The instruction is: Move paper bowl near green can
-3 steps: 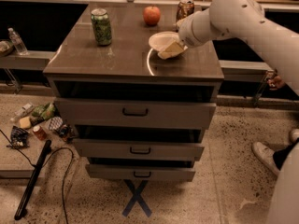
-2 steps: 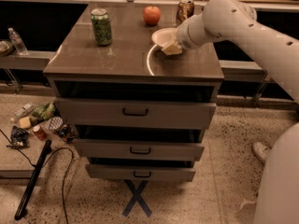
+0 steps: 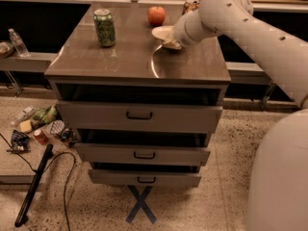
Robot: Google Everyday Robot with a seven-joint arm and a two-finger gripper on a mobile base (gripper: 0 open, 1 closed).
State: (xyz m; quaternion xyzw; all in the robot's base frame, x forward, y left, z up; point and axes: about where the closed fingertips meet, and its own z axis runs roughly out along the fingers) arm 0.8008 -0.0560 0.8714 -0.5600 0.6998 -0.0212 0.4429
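Observation:
The off-white paper bowl (image 3: pixel 162 33) is tilted just above the cabinet top, right of centre and below the apple. My gripper (image 3: pixel 173 42) is at the end of the white arm coming in from the right. It is shut on the bowl's right rim and hides that side. The green can (image 3: pixel 104 27) stands upright at the back left of the top, about a bowl's width to the left of the bowl.
A red apple (image 3: pixel 156 15) sits at the back centre, just behind the bowl. A brown-gold can (image 3: pixel 191 5) stands at the back right, partly behind my arm. The cabinet top (image 3: pixel 120 61) sits over three drawers. Clutter and a cable lie on the floor to the left.
My gripper has carried the bowl a little to the left and toward the back, closer to the apple and the green can. The can and apple have not moved.

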